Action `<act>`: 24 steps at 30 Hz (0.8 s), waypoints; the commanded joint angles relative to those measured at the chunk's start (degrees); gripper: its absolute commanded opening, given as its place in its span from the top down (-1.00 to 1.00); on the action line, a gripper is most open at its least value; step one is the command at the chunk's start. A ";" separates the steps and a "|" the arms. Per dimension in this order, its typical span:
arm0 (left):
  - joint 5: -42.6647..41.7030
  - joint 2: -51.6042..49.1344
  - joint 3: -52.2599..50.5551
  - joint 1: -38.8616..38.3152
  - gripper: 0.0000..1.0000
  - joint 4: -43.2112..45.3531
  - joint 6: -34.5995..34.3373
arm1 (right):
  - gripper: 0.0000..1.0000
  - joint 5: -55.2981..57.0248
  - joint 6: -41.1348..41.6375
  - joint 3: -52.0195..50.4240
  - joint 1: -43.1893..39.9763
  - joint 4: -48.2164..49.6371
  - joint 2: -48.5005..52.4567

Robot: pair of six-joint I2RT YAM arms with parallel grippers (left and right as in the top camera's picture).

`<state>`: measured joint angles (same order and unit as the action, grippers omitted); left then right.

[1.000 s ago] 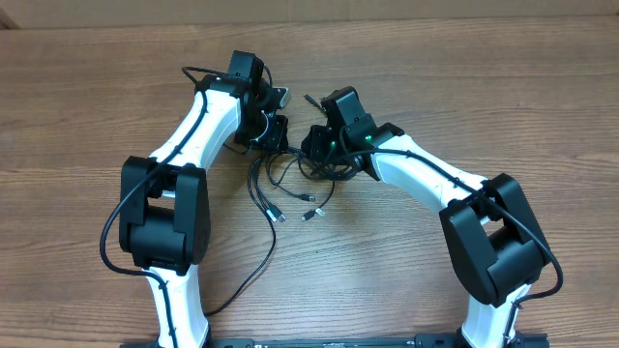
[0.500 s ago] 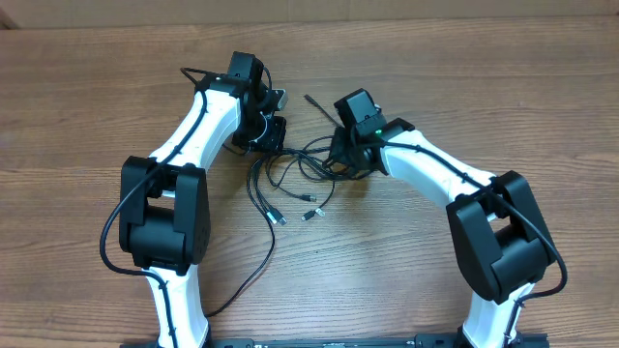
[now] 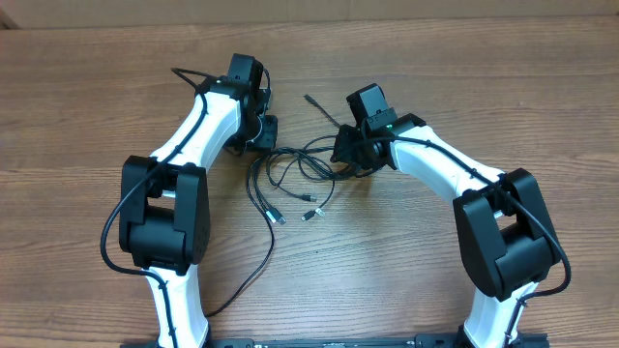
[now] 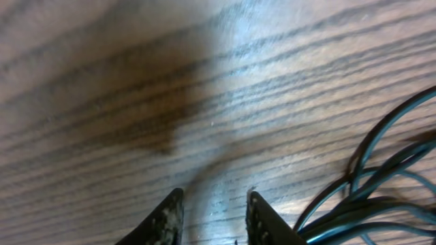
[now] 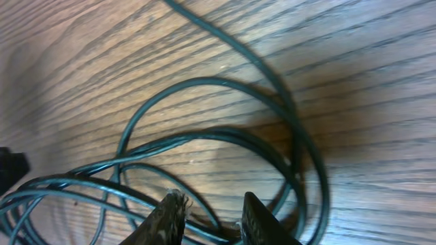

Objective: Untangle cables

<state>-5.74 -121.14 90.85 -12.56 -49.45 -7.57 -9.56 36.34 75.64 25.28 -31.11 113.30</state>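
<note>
My claws at the cables (image 5: 298,153)
Left gripper (image 4: 214,218) spread above the table (image 4: 204,68); right gripper (image 5: 216,219) straddles them; pinching or not, I cannot tell.

The right end effector (image 3: 348,155) now sits farther right than before, away from the left end effector (image 3: 263,133). The cables (image 3: 295,166) between the 2 still lie in loops on the surface (image 3: 87,106), partly under the right one.

The cables (image 3: 295,174) lie on the table (image 3: 87,106) between the left arm (image 3: 205,124) and right arm (image 3: 440,166).
</note>
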 commanded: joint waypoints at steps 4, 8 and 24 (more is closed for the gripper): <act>-14.97 0.48 -1.22 0.09 0.58 -0.22 3.54 | 0.46 -1.73 -0.76 0.55 0.15 1.57 -1.90; -30.99 0.50 -1.22 0.09 0.67 -1.70 14.27 | 0.45 -4.09 -0.81 0.55 0.15 2.62 -1.90; -36.96 0.50 -1.11 0.15 0.83 -3.65 19.21 | 0.31 -11.45 -0.79 0.55 1.57 7.10 3.13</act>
<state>-40.95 -121.14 89.97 -12.36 -52.58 9.72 -17.96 35.94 75.64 25.52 -25.32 113.51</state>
